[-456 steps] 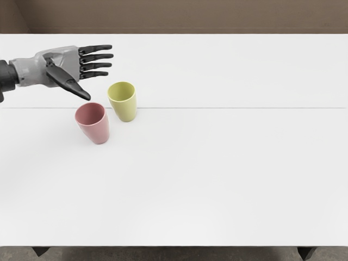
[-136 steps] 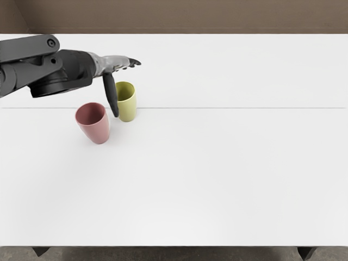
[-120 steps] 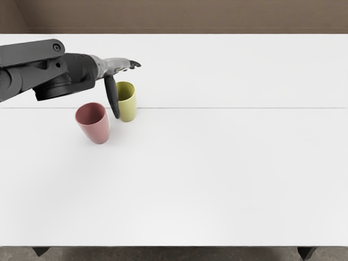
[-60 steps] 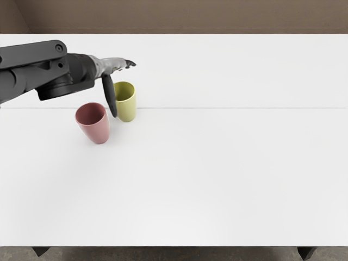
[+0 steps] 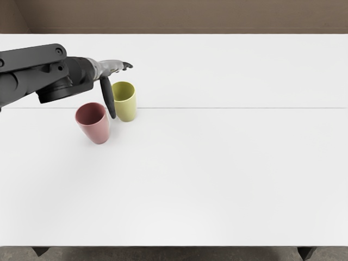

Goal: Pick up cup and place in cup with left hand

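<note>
Now the left hand point(image 5: 110, 67) sits slightly farther toward the picture's left than a moment earlier; both cups are unmoved. Two cups stand upright, close together, on one white table point(image 5: 217, 174): a yellow-green cup point(image 5: 127, 104) and, nearer the viewer and farther left, a pink cup point(image 5: 96, 128). Each is smooth, round-mouthed and narrower at its base. The hand is spread, its thumb point(image 5: 107, 98) hanging over the yellow-green cup's left edge in view; contact is unclear.
</note>
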Controlling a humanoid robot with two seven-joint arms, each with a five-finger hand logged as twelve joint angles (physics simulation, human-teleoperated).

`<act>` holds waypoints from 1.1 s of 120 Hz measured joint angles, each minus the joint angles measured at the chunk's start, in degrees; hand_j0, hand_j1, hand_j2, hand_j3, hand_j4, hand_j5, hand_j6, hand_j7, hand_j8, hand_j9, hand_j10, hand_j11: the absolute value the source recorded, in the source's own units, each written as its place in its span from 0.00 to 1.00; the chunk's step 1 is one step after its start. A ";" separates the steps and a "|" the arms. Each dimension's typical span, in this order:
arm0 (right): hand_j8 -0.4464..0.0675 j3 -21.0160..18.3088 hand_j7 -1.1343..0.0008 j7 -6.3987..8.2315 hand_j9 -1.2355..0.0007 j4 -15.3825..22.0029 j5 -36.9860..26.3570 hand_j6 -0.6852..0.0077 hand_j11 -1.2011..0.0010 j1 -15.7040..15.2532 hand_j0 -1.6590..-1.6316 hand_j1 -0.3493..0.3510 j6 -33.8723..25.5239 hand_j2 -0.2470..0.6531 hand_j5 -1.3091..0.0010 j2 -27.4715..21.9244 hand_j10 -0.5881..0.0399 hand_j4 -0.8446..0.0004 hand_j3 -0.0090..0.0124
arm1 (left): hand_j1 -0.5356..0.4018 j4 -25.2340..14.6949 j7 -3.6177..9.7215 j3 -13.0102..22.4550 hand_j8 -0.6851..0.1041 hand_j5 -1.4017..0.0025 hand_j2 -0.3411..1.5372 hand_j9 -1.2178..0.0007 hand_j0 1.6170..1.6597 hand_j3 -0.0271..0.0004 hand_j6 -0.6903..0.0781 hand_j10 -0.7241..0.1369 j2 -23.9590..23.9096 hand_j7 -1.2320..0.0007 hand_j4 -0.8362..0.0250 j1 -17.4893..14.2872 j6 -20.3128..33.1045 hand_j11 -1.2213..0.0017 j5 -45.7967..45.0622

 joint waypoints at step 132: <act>0.87 0.00 1.00 0.00 1.00 0.00 -0.02 0.99 1.00 0.00 0.04 0.00 -0.01 0.27 1.00 0.00 0.94 1.00 0.42 | 0.70 3.20 -0.09 0.11 0.62 0.82 0.20 0.79 0.96 0.99 0.64 0.62 -3.37 0.80 0.75 1.67 -0.07 0.79 3.34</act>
